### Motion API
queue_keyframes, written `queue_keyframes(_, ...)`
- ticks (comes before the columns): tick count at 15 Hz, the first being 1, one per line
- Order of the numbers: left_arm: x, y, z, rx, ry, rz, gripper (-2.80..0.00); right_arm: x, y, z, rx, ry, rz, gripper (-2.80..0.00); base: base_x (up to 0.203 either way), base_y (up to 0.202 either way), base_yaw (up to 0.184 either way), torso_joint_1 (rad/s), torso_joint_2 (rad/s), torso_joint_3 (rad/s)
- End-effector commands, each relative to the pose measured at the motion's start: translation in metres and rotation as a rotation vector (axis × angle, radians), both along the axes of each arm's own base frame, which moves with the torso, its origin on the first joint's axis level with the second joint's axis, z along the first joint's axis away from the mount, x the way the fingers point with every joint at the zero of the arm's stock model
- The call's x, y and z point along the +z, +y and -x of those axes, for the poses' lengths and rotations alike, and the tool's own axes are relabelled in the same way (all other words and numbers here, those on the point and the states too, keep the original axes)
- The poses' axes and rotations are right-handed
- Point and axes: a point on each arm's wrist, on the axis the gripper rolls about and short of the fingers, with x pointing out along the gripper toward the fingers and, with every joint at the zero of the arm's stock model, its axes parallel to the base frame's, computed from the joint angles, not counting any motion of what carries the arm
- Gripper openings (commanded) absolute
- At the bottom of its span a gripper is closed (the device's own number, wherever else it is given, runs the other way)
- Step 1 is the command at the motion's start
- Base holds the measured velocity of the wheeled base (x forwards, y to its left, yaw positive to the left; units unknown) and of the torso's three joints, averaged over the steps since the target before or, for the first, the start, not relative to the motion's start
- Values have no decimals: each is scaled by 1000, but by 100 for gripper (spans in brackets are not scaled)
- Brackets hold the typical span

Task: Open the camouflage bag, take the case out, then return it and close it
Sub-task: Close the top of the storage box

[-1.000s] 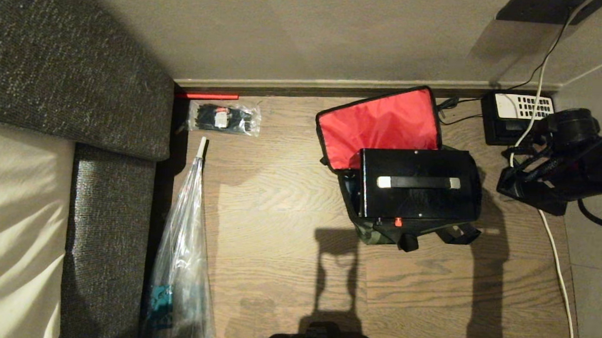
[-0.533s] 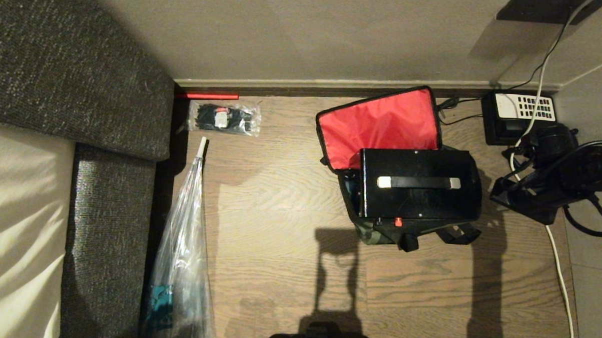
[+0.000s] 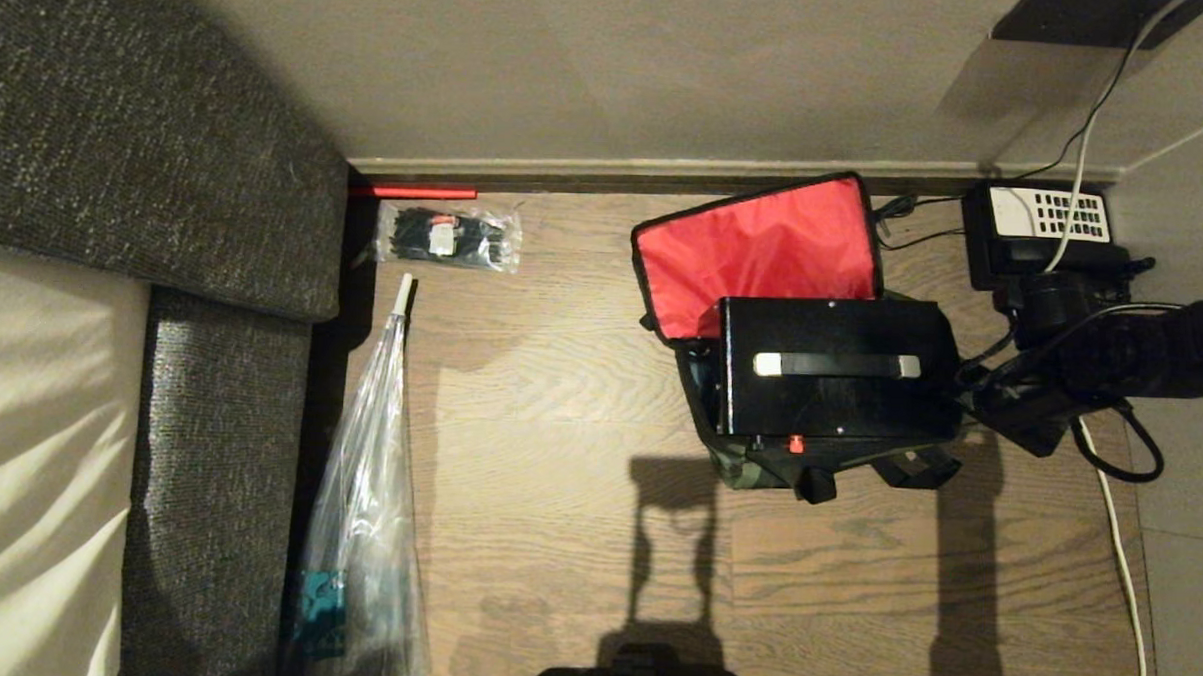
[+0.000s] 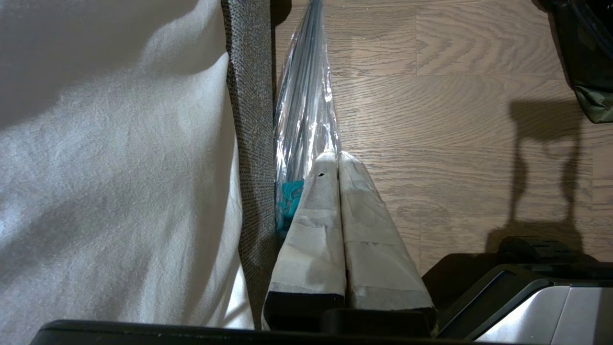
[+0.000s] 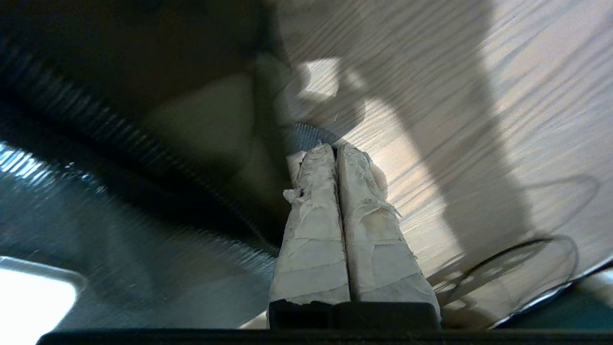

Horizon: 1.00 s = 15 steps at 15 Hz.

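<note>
Status of work: the camouflage bag (image 3: pixel 757 472) is open, its red-lined flap (image 3: pixel 760 248) thrown back toward the wall. The case (image 3: pixel 830 371) stands in the mouth of the bag, handle (image 3: pixel 837 365) uppermost, most of its body down inside the bag. Whether it is on its way out or being put back cannot be told from here. In my judgement the opening is done; seating the case fully and closing the flap remain.

Location: bag and case sit on the wood floor (image 3: pixel 575 537), near the wall skirting, toward the right side of the floor patch, just beside the telephone.

Right tool (image 5: pixel 335 148): taped fingers pressed together, holding nothing, at the right end of the case, close against the bag's side; contact cannot be told.
Left tool (image 4: pixel 334 157): fingers together, empty, parked over the floor beside the sofa edge, well apart from the bag.

Count:
- camouflage bag, one
- case, one
- desk telephone (image 3: pixel 1046 228), one
- clear folded umbrella (image 3: pixel 365 530) along the sofa (image 3: pixel 148 142), one
- small packet of dark items (image 3: pixel 448 236), one
- red strip (image 3: pixel 413 191) at the skirting, one
- white cable (image 3: pixel 1120 536), one
</note>
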Motion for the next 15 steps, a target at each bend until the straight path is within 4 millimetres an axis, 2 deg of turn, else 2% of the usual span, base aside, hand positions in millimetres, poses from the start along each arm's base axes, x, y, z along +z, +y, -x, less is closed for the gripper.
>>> queue_keyframes(1, 0, 0, 0, 0, -1, 0, -280, 3, 17, -2, 9, -22, -52, -280, 0, 0, 0, 0, 0, 0)
queue_keyframes(4, 0, 0, 0, 0, -1, 0, -280, 17, 41, 4, 41, -60, -125, -280, 0, 0, 0, 0, 0, 0)
queue_keyframes(8, 0, 0, 0, 0, -1, 0, -280, 33, 82, 24, 66, -13, -192, -280, 0, 0, 0, 0, 0, 0)
queue_keyframes(12, 0, 0, 0, 0, -1, 0, -280, 42, 114, 44, 75, 55, -215, -280, 0, 0, 0, 0, 0, 0)
queue_keyframes(15, 0, 0, 0, 0, -1, 0, -280, 57, 114, 43, 92, 6, -209, -280, 0, 0, 0, 0, 0, 0)
